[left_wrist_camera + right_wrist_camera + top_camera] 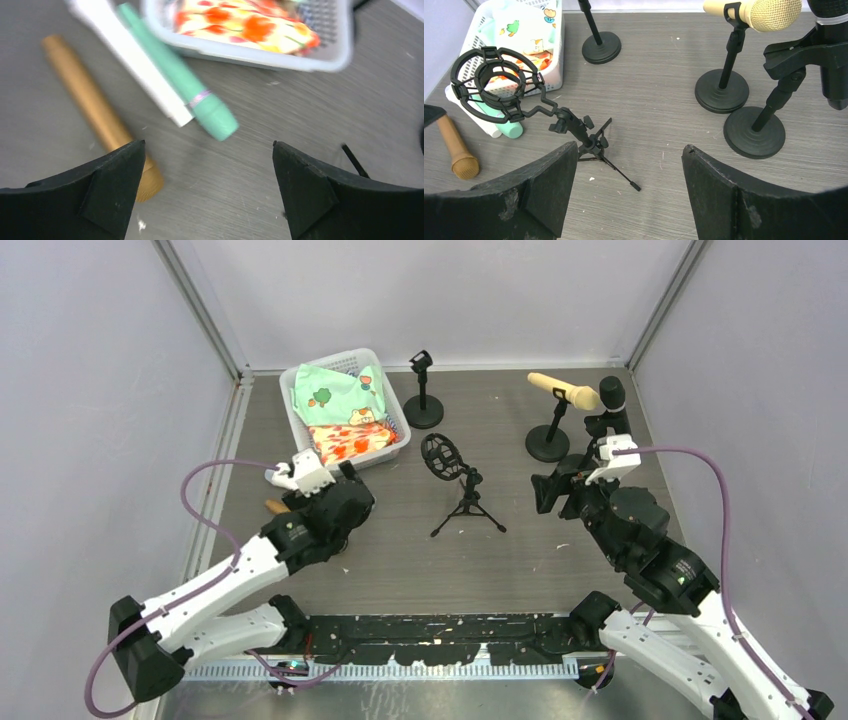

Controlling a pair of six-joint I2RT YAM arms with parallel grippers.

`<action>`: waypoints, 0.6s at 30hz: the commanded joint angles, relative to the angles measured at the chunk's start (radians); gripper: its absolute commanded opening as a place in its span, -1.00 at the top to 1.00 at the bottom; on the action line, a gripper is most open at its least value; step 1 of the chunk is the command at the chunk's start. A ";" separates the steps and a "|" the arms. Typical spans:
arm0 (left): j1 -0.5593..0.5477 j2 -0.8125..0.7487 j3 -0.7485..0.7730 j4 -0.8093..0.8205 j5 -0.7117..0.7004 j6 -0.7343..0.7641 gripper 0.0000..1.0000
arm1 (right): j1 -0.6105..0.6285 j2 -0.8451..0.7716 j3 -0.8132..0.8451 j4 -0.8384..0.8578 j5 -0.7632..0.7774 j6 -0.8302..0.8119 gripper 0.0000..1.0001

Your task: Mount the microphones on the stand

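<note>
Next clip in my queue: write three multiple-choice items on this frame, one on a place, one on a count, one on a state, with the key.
1. Where does the brown-gold microphone lie? A on the grey table beside the white plastic basket; B inside that basket; C clipped in a stand.
2. How many stands hold a microphone? A none; B two; C four.
3. The left gripper is: A shut on a microphone; B shut on the basket rim; C open, empty.
Key: 1 A, it lies flat on the tabletop; 2 B, only the cream microphone and the black microphone sit in clips; 3 C, its fingers stand apart with nothing between.
</note>
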 commanded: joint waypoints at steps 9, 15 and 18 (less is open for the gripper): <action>0.293 0.198 0.122 -0.568 0.136 -0.525 -1.00 | -0.002 0.010 0.022 0.034 -0.007 0.039 -0.61; 0.430 0.146 0.015 -0.424 0.218 -0.427 -1.00 | -0.001 -0.001 0.031 0.010 0.004 0.035 -0.61; 0.470 0.185 -0.005 -0.349 0.259 -0.378 -0.94 | -0.001 0.000 0.031 0.010 -0.001 0.035 -0.61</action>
